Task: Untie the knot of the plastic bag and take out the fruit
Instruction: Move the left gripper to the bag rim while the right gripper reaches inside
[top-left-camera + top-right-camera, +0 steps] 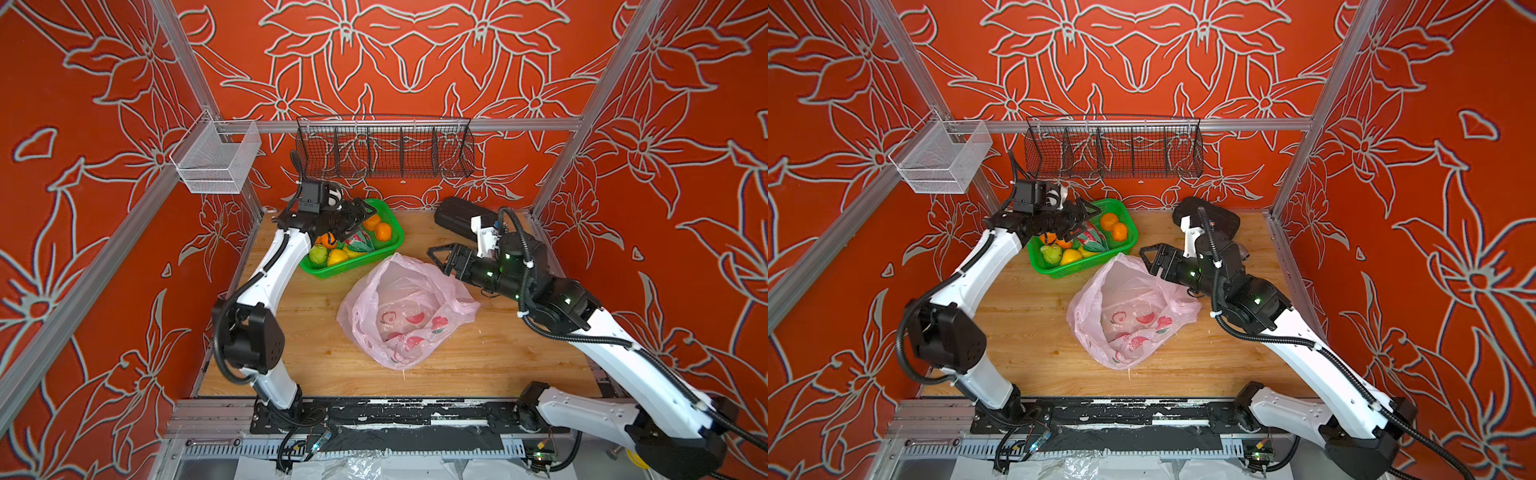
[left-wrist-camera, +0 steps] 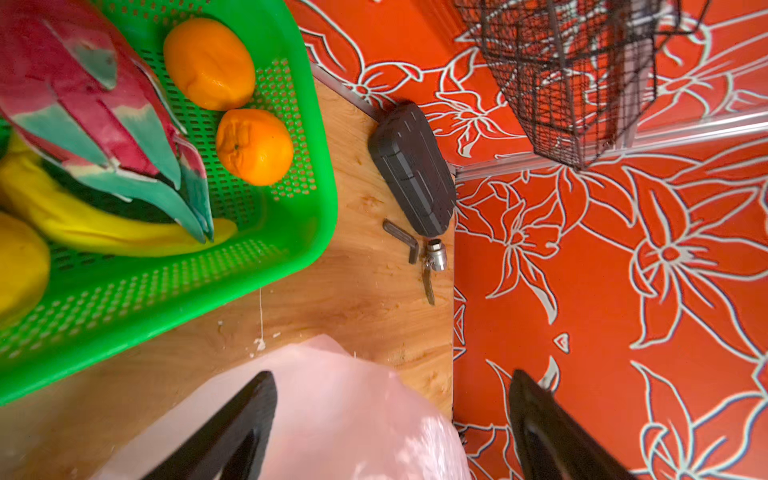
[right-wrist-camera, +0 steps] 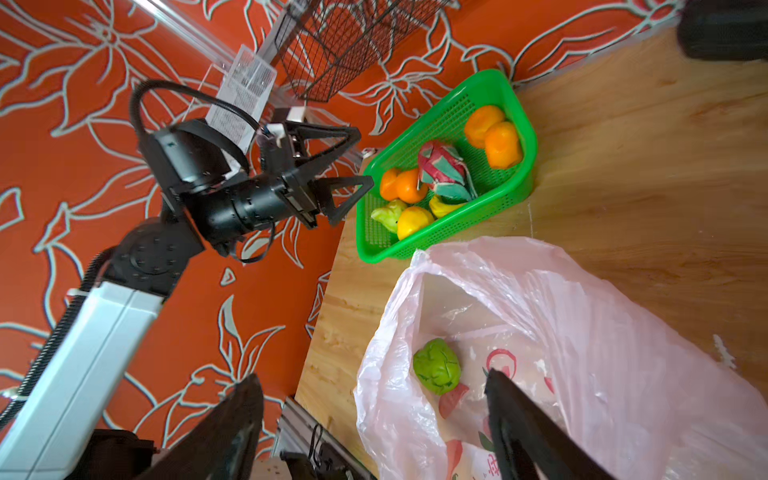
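The pink plastic bag [image 1: 405, 311] [image 1: 1129, 311] lies mid-table with its mouth gaping; the knot is out of view. Inside it rests one knobbly green fruit [image 3: 437, 371]. More fruit fills the green basket [image 1: 353, 270]: oranges [image 1: 382, 230] [image 2: 253, 145], a dragon fruit [image 2: 95, 104], a yellow one [image 3: 413, 222]. My left gripper [image 1: 357, 218] [image 1: 1081, 216] [image 2: 390, 376] hovers open above the basket, holding nothing. My right gripper [image 1: 434, 259] [image 1: 1146, 259] [image 3: 372, 374] is open at the bag's far right rim, empty, one finger over the mouth.
A banana [image 2: 104, 224] lies under the dragon fruit. A black case [image 1: 457, 216] [image 2: 411, 170] and a small metal part [image 2: 432, 262] sit at the back right. A black wire basket [image 1: 384, 147] and a white mesh basket [image 1: 216, 160] hang on the rails.
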Controlling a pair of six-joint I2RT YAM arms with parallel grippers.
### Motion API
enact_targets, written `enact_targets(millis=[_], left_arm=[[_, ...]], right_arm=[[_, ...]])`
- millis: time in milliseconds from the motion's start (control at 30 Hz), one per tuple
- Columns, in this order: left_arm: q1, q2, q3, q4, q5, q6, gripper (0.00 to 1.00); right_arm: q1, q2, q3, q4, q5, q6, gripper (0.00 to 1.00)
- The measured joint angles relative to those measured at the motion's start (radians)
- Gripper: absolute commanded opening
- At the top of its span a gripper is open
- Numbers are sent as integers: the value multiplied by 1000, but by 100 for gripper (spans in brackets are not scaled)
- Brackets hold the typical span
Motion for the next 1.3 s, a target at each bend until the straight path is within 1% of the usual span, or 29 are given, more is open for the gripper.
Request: enact_targets(millis=[100,233,367,433,533,633,700,733,767,833,867,900,933,1000,1033,1167,1233,1300], left_arm=[[-21,-123,-72,-57,-36,32,87],[-106,-289,-183,-143,-138,59,86],[-201,-450,-315,-216,-255,47,86],[-234,-504,-364,-262,-308,33,87],[-287,-537,-412,-320,-377,23,91],[-351,-541,-472,-349,-424,22,96],[-380,-537,-509,-356,-439,27,95],[-393,-531,-525,-356,-444,32,92],[-402,-525,-534,-356,-448,35,85],[-415,-506,-551,-355,-463,40,61],[-416,-499,-557,-358,-471,45,51],[-417,-491,-564,-363,-483,41,42],[-420,-487,-572,-369,-499,36,37],[-420,-486,-592,-381,-530,25,30],[-420,-489,-605,-387,-544,16,29],[-420,-531,-669,-411,-591,-20,25],[-420,-581,-711,-421,-613,-48,22],[-420,-633,-750,-426,-632,-73,22]], right_arm=[[18,44,18,-1,-58,-55,81],[63,84,21,3,-94,-76,80],[117,101,5,28,-102,-77,76],[140,107,-12,31,-94,-76,73],[163,118,-59,37,-82,-61,73],[182,124,-132,54,-76,-46,72],[191,131,-166,54,-68,-38,72],[196,138,-177,54,-64,-33,71],[200,144,-183,55,-62,-30,71],[208,163,-190,65,-53,-26,70],[214,175,-192,74,-50,-26,70],[221,190,-196,88,-42,-26,69],[229,203,-204,107,-35,-27,68],[248,230,-225,140,-16,-31,65],[257,246,-237,153,0,-30,64],[290,316,-267,194,40,-27,61],[305,358,-268,219,51,-28,61],[318,393,-266,239,58,-31,61]])
